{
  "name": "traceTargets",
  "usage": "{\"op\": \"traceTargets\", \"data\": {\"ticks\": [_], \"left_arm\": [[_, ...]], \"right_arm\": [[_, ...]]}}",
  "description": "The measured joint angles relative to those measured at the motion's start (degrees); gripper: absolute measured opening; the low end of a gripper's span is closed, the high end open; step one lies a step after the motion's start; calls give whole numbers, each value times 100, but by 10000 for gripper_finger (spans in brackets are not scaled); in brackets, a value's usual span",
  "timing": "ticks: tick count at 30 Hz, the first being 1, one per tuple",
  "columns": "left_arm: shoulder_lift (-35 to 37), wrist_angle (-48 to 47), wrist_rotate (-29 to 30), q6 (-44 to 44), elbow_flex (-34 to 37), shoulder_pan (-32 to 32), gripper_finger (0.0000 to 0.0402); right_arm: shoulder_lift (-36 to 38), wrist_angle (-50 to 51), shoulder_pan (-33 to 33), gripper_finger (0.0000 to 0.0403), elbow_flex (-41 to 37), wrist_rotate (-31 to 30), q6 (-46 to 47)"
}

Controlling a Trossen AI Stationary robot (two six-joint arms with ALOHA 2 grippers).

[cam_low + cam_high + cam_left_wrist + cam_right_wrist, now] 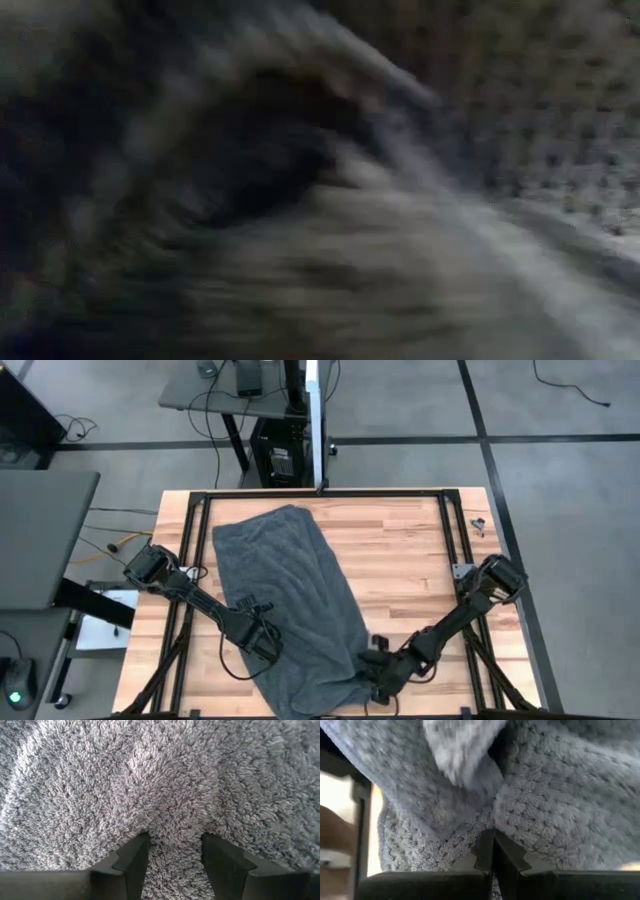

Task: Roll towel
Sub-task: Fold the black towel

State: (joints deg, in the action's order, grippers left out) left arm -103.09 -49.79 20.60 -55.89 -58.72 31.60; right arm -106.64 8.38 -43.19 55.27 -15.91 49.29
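The towel (290, 600) lay lengthwise on the wooden table (400, 550), running from the far edge to the near edge. The left gripper (268, 643) pressed into its near left side, fingers (134, 860) parted with a fold of pile between them. The right gripper (378, 665) was pinched shut on the near right corner.
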Motion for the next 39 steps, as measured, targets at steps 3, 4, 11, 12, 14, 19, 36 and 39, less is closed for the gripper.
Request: {"op": "traceTargets", "data": {"ticks": [3,4,11,12,14,19,36,39], "left_arm": [[-2,-71,18,-45,0,115,162],[-4,-91,30,-68,0,155,162],[-2,-226,-5,-92,2,281,162],[-2,-224,-19,-95,2,281,162],[-2,-218,-27,-160,2,279,161],[4,-116,-77,-223,2,239,161],[27,-363,-303,-39,-433,312,161],[245,-477,-332,-36,-748,324,161]], "right_arm": [[342,1153,-109,1,-11,8,-30],[471,1573,-139,0,-20,19,-82],[1350,2850,-340,0,-40,121,-401],[1431,2776,-337,0,-40,121,-388],[1570,2345,-286,0,-40,118,-267],[1332,543,-129,0,-31,78,-677],[1011,652,-228,0,-28,428,368],[1302,602,-13,0,-18,419,1048]]}}
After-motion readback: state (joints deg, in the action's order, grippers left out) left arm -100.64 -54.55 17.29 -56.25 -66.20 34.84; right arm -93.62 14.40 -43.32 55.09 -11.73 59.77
